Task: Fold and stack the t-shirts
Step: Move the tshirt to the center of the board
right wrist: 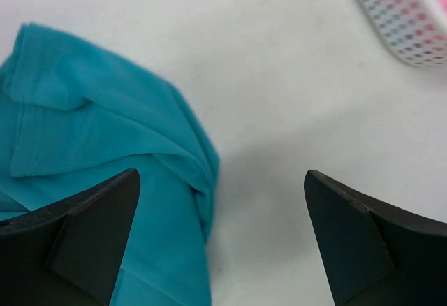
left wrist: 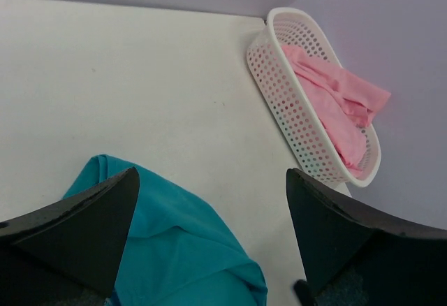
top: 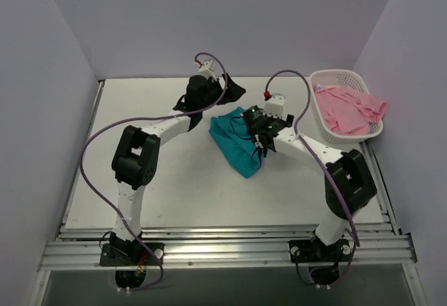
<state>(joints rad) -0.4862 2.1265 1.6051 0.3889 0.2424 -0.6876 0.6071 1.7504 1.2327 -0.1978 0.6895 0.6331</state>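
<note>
Along the near edge of the tabletop (top: 174, 187) the two arms are bolted side by side, each with a purple cable (top: 94, 180) looping off it, and both reach out toward the middle.

Just past them, a little right of centre, the teal t-shirt (top: 234, 149) lies in a loose, rumpled heap flat on the white surface, not folded. The right pincer (right wrist: 220, 175) hangs over the heap's right side with its fingers spread wide and nothing between them. Seen from the right wrist, the teal cloth fills the left half and runs under the finger on that side, while bare tabletop shows between the tips. Whether that finger touches the cloth I cannot tell.

A little farther back, the left pincer (left wrist: 211, 177) sits by the far left edge of the heap. It too is spread wide and holds nothing, and the left wrist view shows teal cloth beneath one finger.

Against the far right wall stands a white basket (top: 318, 103), well apart from the teal heap. The pink t-shirt (top: 349, 110) is bunched inside it, with one part spilling over the rim on the wall side.
</note>
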